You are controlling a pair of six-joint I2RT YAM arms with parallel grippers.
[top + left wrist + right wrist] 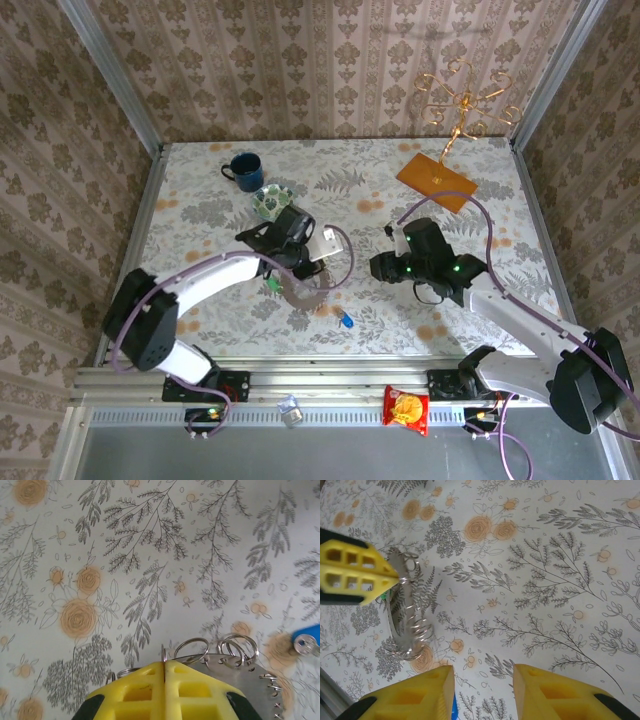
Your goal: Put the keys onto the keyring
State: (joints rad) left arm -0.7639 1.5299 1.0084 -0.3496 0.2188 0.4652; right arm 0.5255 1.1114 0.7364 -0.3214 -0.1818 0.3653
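Goal, as judged: blue-tagged key point(306, 641) onto keyring point(240, 672).

- Left claw point(165, 666) pinched tight on keyring edge; small split loops just ahead of its fingertips.
- Right claw point(482, 672) half spread, empty, apart from ring.
- Blue-tagged key flat on bench point(150, 555), right of left claw.
- Green-tagged key point(270, 287) just beside ring, near left claw.
- Advice: hold ring steady; right claw takes key by tag, hole left free.
- Room: open bench ahead of both claws; mug point(243, 170) and bowl point(270, 203) beyond left claw.
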